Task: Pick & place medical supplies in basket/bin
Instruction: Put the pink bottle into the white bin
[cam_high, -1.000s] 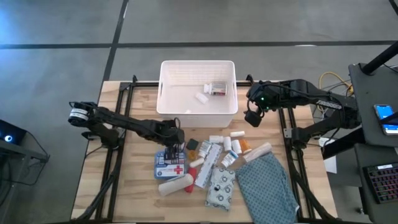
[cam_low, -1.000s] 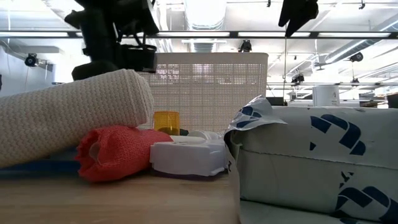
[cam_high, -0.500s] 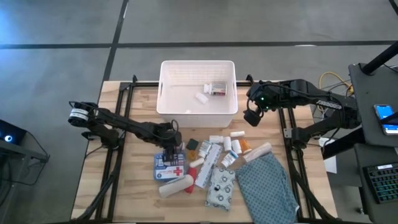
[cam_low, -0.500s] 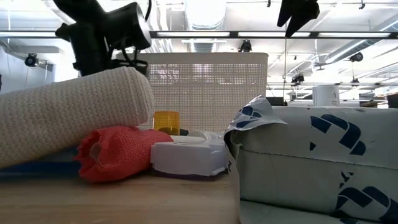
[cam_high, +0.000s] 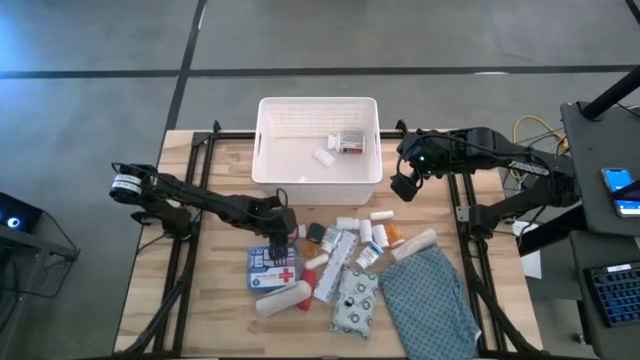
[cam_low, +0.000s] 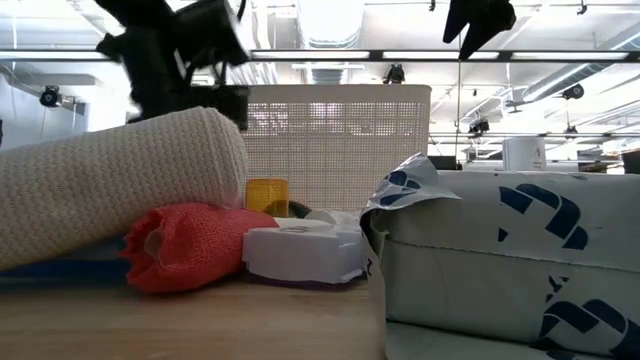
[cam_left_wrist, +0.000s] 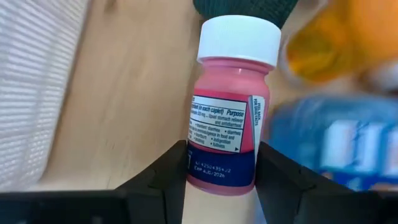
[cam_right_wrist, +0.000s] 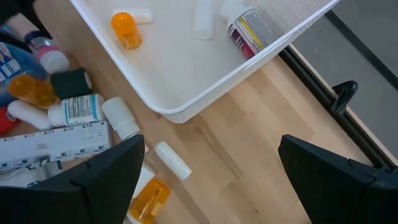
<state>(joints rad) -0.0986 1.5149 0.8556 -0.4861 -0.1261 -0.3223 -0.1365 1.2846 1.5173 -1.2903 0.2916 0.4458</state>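
1. Closing in from half a second ago, the left gripper (cam_left_wrist: 221, 171) now has its two dark fingers (cam_left_wrist: 163, 177) pressed against both sides of a pink pill bottle (cam_left_wrist: 227, 109) with a white cap, which hangs over the wooden table (cam_high: 215, 280) just short of the blue first-aid box (cam_high: 275, 268).
2. A second ago the same jaws stood noticeably wider over this spot; they have narrowed onto the bottle, so I judge the grasp freshly made and the hand already moving off with it.
3. In the high view the left gripper (cam_high: 277, 232) sits at the near-left edge of the heap of supplies, between the white basket (cam_high: 268, 110) and the first-aid box; the arm has shifted only slightly across the three high frames.
4. The right gripper (cam_right_wrist: 205, 171) hangs with its fingers spread wide and empty beside the basket's right front corner, unmoved over the last second.
5. The basket already holds an orange vial (cam_right_wrist: 126, 30), a small white piece (cam_right_wrist: 203, 17) and a labelled bottle (cam_right_wrist: 245, 28).
6. Much remains outside: white bottles (cam_high: 368, 237), flat packets (cam_high: 335, 255), a beige bandage roll (cam_low: 115, 185), a red roll (cam_low: 195, 245) and a patterned pouch (cam_high: 354, 303).
7. The next move, as I judge it, is a short carry over the basket's near wall; the smooth round bottle could twist in the grip.
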